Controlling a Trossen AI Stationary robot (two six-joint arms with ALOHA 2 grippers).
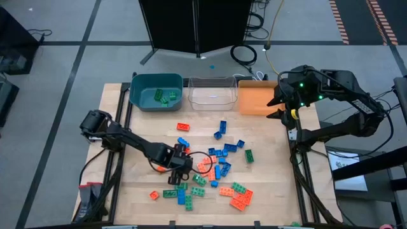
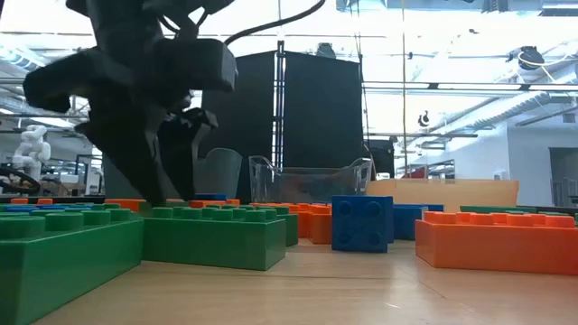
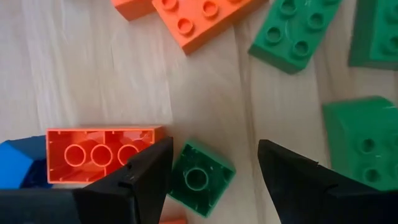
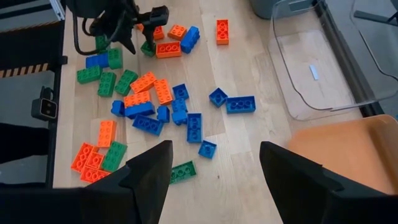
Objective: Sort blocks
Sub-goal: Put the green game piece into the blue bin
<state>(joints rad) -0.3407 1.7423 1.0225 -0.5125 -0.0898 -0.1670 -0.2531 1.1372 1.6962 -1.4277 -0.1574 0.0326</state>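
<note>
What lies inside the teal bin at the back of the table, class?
In the high view, the teal bin holds a few green blocks on its floor, toward the clear bin's side. No blue or orange ones show. Its near wall hides nothing from above.

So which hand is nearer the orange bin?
Right. The right hand hovers at the orange bin's edge; the left hand is far off, down among the blocks mid-table.

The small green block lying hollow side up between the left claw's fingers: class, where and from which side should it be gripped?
Grip the small green block across two opposite flat side walls, coming straight down from above. It lies turned relative to the open left claw, so rotating the wrist to square with its walls seems wise. The orange block crowds one side.
</note>
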